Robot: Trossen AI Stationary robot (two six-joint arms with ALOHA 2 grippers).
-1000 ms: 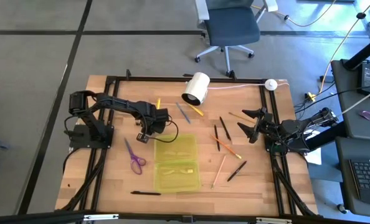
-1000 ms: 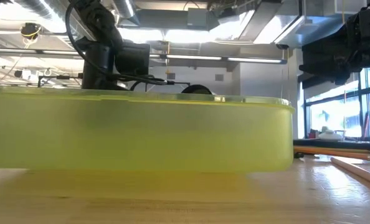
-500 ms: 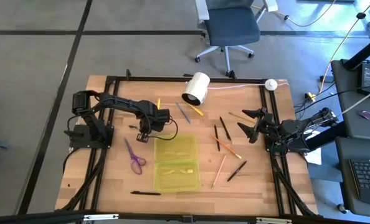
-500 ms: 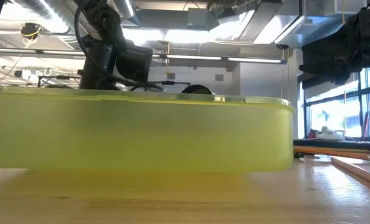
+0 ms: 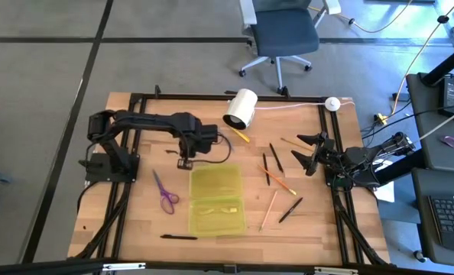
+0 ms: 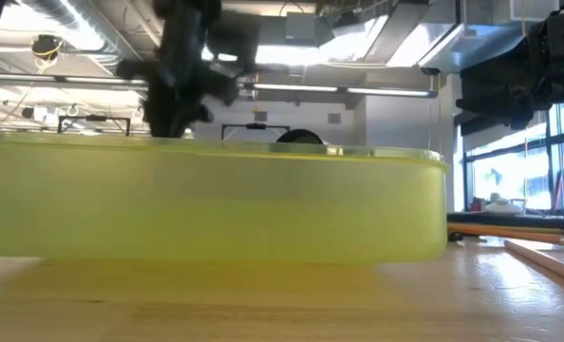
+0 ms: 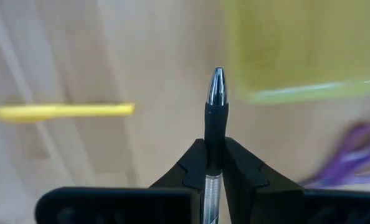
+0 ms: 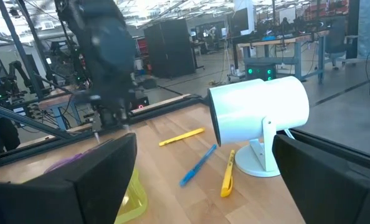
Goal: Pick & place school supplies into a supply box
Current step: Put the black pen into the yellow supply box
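The supply box (image 5: 217,200), a shallow yellow-green tray, lies flat near the table's middle. My left gripper (image 5: 185,161) hangs just off the box's far left corner, shut on a black pen (image 7: 215,118) with a silver tip. The purple-handled scissors (image 5: 164,195) lie on the table left of the box. Several pens and pencils lie right of the box, among them an orange pencil (image 5: 277,179) and a black pen (image 5: 290,210). A blue pen (image 8: 197,165) lies near the white cylinder. My right gripper (image 5: 304,150) waits open at the table's right side. My left gripper pinches the black pen's barrel (image 7: 214,146) between its two fingers (image 7: 196,165). The pen lies across the fingers, and its silver tip (image 7: 217,79) sticks out past them. The fingers point down from above. The pen is lifted clear of the table, tip sideways.
A white cylinder (image 5: 241,108) with a cable lies at the far edge. A yellow pen (image 5: 240,136) lies beside it and another black pen (image 5: 179,237) lies near the near edge. In the low view the box's wall (image 6: 216,204) fills the foreground. An office chair (image 5: 284,34) stands beyond the table.
My left arm has swung its forearm toward the table's right and far side. Its gripper has shifted slightly right, toward the box's far left corner, and the wrist has turned. In the low view it shows higher than before. My right arm has kept still.
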